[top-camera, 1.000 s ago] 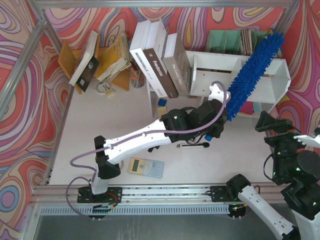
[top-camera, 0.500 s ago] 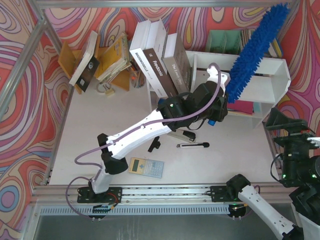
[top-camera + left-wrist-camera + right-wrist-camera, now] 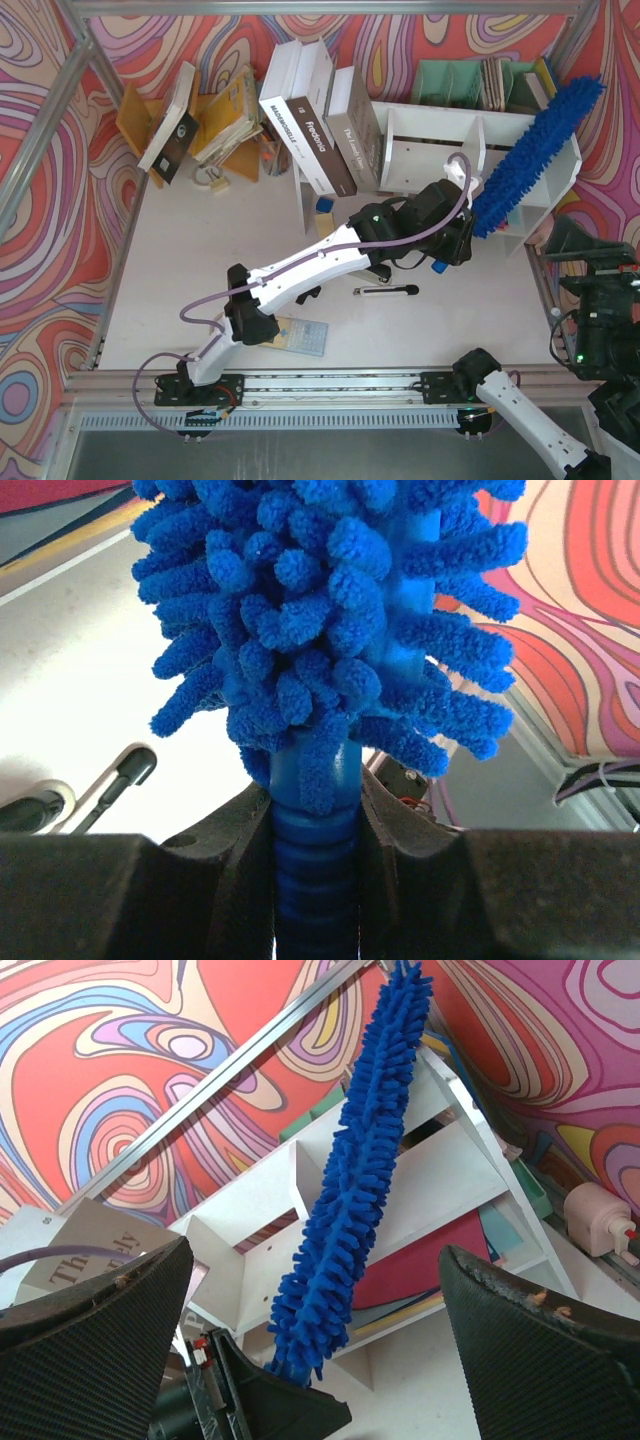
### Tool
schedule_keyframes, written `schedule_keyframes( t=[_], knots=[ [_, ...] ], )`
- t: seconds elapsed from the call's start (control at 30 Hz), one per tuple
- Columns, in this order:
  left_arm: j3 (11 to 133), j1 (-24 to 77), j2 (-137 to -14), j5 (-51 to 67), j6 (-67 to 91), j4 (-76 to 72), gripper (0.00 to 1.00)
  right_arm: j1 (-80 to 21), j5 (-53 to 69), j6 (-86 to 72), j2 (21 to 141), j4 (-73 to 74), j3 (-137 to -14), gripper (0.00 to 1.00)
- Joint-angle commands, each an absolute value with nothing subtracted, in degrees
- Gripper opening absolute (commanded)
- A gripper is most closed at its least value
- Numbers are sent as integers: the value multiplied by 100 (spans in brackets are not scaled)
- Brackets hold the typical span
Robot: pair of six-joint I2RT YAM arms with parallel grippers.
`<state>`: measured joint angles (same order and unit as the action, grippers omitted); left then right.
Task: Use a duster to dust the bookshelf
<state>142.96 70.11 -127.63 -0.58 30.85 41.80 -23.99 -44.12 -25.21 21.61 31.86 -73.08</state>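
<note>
The left tool (image 3: 316,875) is clamping the duster (image 3: 537,148) by its handle, its length slanting over the right end of the bookshelf (image 3: 430,140) (right tool (image 3: 318,1350) gaping, empty).

We find the duster (image 3: 535,152) slanting over the right end of the bookshelf (image 3: 425,150). Books (image 3: 315,130) lean just left of the bookshelf, a file organiser (image 3: 447,80) stands behind it, and a box cutter lies on the table (image 3: 200,260) before it.

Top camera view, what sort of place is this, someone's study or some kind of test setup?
Probably a staged robot test cell, not a real study: a metal frame encloses the table, swirl-printed panels serve as walls, and the bookshelf and books look like props.
</note>
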Motion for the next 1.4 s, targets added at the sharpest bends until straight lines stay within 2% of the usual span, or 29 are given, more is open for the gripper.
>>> schedule_keyframes(
  t=[0.0, 0.67, 1.1, 1.37],
  knots=[
    [14360, 7124, -12610, 392, 3019, 3864, 0, -2412, -4611, -2361, 2258, 2938, -7396, 97],
    [11533, 7729, -10809, 419, 2619, 2913, 0, -2416, -4764, -2398, 2245, 2896, -7198, 97],
    [8548, 7956, -8304, -890, 2346, 1914, 0, -2416, -4820, -2583, 2274, 3072, -7103, 97],
    [7181, 7954, -6691, -2023, 2650, 2299, 0, -2414, -4809, -2683, 2363, 3071, -7011, 97]
  ],
)
